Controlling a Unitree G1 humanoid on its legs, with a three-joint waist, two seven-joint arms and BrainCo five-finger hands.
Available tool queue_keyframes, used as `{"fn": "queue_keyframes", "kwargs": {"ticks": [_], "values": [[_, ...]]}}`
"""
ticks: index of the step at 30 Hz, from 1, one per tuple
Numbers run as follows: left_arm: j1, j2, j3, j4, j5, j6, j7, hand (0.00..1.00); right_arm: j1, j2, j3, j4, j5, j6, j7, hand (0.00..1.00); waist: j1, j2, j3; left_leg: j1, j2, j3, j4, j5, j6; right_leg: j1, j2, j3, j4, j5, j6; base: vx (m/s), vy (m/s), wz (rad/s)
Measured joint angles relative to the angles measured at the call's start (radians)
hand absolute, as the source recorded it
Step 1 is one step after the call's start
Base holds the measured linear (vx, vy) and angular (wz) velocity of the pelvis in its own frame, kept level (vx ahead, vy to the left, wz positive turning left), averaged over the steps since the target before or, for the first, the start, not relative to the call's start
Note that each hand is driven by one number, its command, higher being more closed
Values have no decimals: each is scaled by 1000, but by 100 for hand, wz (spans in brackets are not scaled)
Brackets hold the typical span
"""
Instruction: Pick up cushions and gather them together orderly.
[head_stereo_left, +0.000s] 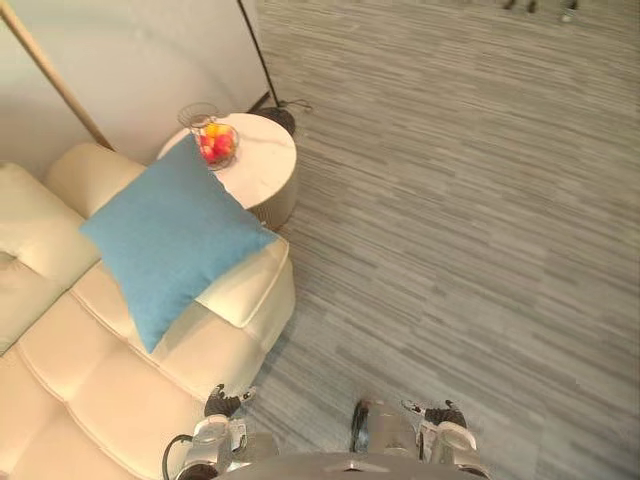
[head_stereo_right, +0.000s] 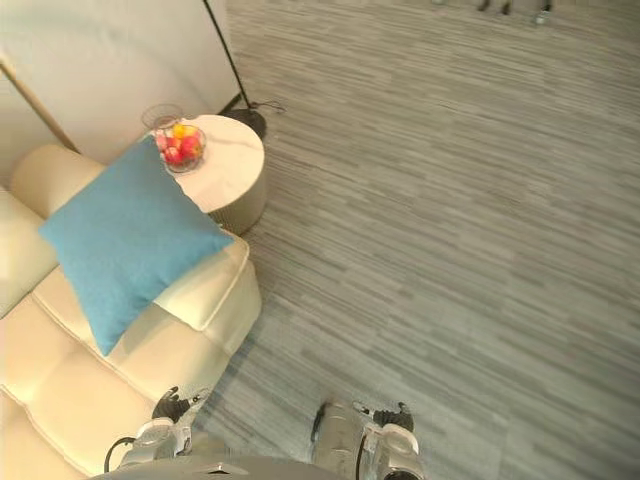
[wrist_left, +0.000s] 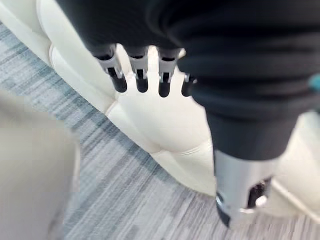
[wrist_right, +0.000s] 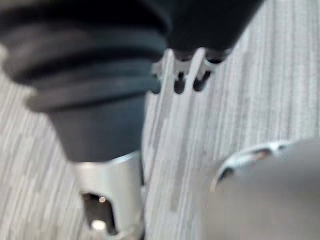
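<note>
Blue cushion (head_stereo_left: 170, 235) sits on the cream sofa (head_stereo_left: 90, 370), at the end nearest the round table (head_stereo_left: 262, 165). It stands on one corner like a diamond and is tilted, leaning across the sofa's padded armrest (head_stereo_left: 250, 285). Its top corner overlaps the table edge in the head views; contact there cannot be told. No hand is touching the cushion.

Left hand (head_stereo_left: 225, 403) hangs low at the bottom of the head views, just beside the front corner of the sofa seat and well apart from the cushion. In its wrist view the fingers (wrist_left: 141, 80) are straight and side by side, dark tips pointing at the cream upholstery. The thumb is out to the side with nothing in the grasp: released. Whether the tips touch the sofa cannot be told.

Right hand (head_stereo_left: 443, 414) hangs on the other side, over the grey striped carpet (head_stereo_left: 450, 200). In its wrist view the fingers (wrist_right: 179, 82) are loose and fairly straight with only carpet beyond them. Also released, holding nothing.

Sofa is tufted cream, running from the lower left up toward the wall. The table is white-topped, standing on the carpet just beside the armrest. On it is a wire basket of red and yellow fruit (head_stereo_left: 217, 143), near the cushion's top corner. A thin black lamp pole (head_stereo_left: 258, 55) comes down to a dark base (head_stereo_left: 280, 115) behind the table. A light wooden pole (head_stereo_left: 55, 75) slants against the wall above the sofa back.
</note>
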Motion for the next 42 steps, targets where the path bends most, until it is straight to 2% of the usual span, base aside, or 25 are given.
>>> {"fn": "queue_keyframes", "kwargs": {"ticks": [2, 5, 6, 7, 8, 10, 12, 13, 15, 17, 18, 20, 22, 23, 24, 25, 28, 30, 31, 34, 35, 37, 38, 39, 42], "values": [[2, 8, -8, -13, -6, 0, 0, 0, 15, 0, 0, 2, 4, 1, -1, 0, 0, -10, 0, -73, 25, 121, 11, -22, 36, 111, -19, -71, -81, 1, 2, 395, -93, 106], [7, 25, -48, -18, -10, -4, 2, 0, 22, 0, -8, 2, 16, -1, -2, 0, 7, -12, -1, -141, 5, 278, -276, -24, 54, 218, -40, -164, -143, 4, 10, 305, -6, 90], [14, 27, -65, -15, -10, -4, 1, 0, 23, -5, -9, 1, 18, -2, -2, 0, 6, -2, -8, -153, -18, 323, -459, 88, 71, 234, -26, -190, -145, 1, 31, 335, 36, 94], [20, 34, -87, -8, -16, -7, -2, 0, 22, -6, -12, 7, 18, -3, -2, 0, 6, 2, -19, -163, -36, 342, -555, 153, 134, 235, -9, -193, -148, -13, 58, 323, 41, 106], [12, 61, -96, -9, -25, -11, -5, 0, 12, 7, -9, 36, 18, -1, -1, 0, 6, -40, -26, -154, -81, 346, -593, 171, 142, 240, -39, -173, -162, -21, 69, 355, 40, 98], [8, 86, -101, -7, -27, -13, -9, 0, 0, 20, -9, 44, 18, -4, 0, 0, 7, -84, -32, -148, -147, 308, -650, 181, 154, 252, -68, -162, -167, -16, 75, 311, 47, 92], [8, 89, -102, -2, -27, -13, -9, 0, -4, 19, -9, 47, 16, -4, 6, 0, 10, -92, -31, -125, -185, 281, -666, 171, 163, 255, -98, -144, -108, -5, 88, 228, 76, 67], [8, 92, -93, 9, -27, -13, -11, 0, -14, 16, -7, 70, 12, -5, 10, 0, 15, -93, -30, -90, -208, 261, -681, 157, 167, 247, -125, -123, -9, 17, 108, 243, 100, 51], [14, 99, -85, 17, -27, -12, -13, 0, -11, 23, -3, 78, 0, -2, 11, 0, 18, -92, -28, -32, -227, 216, -694, 133, 170, 195, -164, -64, 207, 99, 108, 217, 76, 63], [25, 115, -87, 22, -27, -7, -15, 0, -7, 32, 3, 70, -1, -4, 16, 0, 8, -88, -26, 11, -235, 160, -696, 108, 169, 107, -151, 28, 381, 36, 111, 221, 31, 83], [31, 127, -84, 25, -26, -6, -13, 0, -7, 30, 14, 68, -1, -5, 16, 0, 7, -91, -27, 34, -239, 120, -697, 99, 167, 60, -112, 74, 389, -14, 101, 172, -4, 76], [38, 128, -82, 24, -26, -6, -7, 0, 5, 32, 30, 65, 0, -6, 16, 0, 3, -92, -28, 59, -242, 72, -715, 102, 162, 19, -53, 140, 308, -55, 93, 135, -57, 96], [40, 126, -83, 24, -26, -6, 0, 0, 15, 30, 30, 56, 5, -13, 15, 0, -7, -92, -33, 59, -252, -1, -730, 107, 148, 4, 14, 249, 96, -57, 90, 99, -114, 115], [41, 127, -82, 24, -25, -6, 1, 0, 19, 32, 30, 59, 6, -13, 15, 0, -8, -103, -40, 57, -269, -33, -733, 109, 141, 8, 32, 304, -21, -26, 77, 135, -167, 111], [40, 127, -76, 26, -25, -6, 2, 0, 27, 39, 22, 71, 12, -12, 17, 0, -3, -127, -59, 54, -297, -71, -740, 110, 129, 12, 16, 331, -119, 67, 69, 153, -195, 106], [39, 120, -72, 31, -26, -6, 2, 0, 27, 38, 13, 71, 12, -12, 16, 0, -5, -123, -66, 57, -295, -86, -740, 112, 121, 26, 13, 307, -127, 68, 66, 176, -195, 91], [48, 61, -38, 35, -25, -7, 2, 0, 33, 30, -8, 68, 10, -11, 16, 0, 1, -76, -92, 56, -270, -121, -786, 131, 91, 61, 19, 227, -195, 81, 51, 170, -168, 63], [49, 40, -19, 34, -23, -7, 1, 0, 40, 24, -10, 66, 10, -11, 15, 0, -9, -63, -95, 49, -234, -36, -787, 130, 83, 95, 19, 163, -224, 86, 51, 97, -101, 70], [47, 41, -13, 34, -22, -7, 1, 0, 41, 27, -10, 66, 10, -10, 15, 0, -10, -66, -93, 48, -199, 64, -779, 127, 78, 114, 18, 131, -231, 86, 50, 57, -77, 61], [44, 44, -7, 33, -15, -7, 2, 0, 38, 32, -11, 61, 8, -8, 15, 0, -5, -74, -91, 38, -169, 214, -762, 130, 82, 117, 5, 109, -229, 85, 52, 24, 11, 25], [44, 44, -7, 33, -15, -7, 2, 0, 38, 32, -11, 60, 7, -7, 15, 0, -5, -68, -94, 40, -173, 214, -764, 131, 82, 117, 3, 111, -230, 84, 53, 3, 93, 3], [45, 64, -33, 35, -14, -7, 1, 0, 41, 43, -16, 62, 9, -6, 16, 0, -12, -93, -93, 61, -202, 209, -823, 159, 94, 117, -13, 114, -249, 80, 62, -29, 87, 2], [46, 71, -44, 36, -12, -7, 2, 0, 42, 46, -22, 64, 8, -5, 15, 0, -17, -93, -93, 70, -209, 209, -847, 172, 96, 116, -16, 114, -256, 82, 63, -25, 51, 7], [48, 81, -56, 43, -3, -7, 2, 0, 45, 48, -37, 67, 8, -5, 16, 0, -23, -105, -100, 96, -223, 203, -904, 205, 99, 118, -19, 116, -270, 86, 68, -8, 33, 14], [44, 96, -79, 64, 14, -6, 1, 0, 49, 37, -65, 66, 8, -6, 14, 0, -34, -102, -101, 156, -242, 185, -1044, 283, 104, 137, -13, 109, -305, 102, 72, -23, 13, 12]]}}
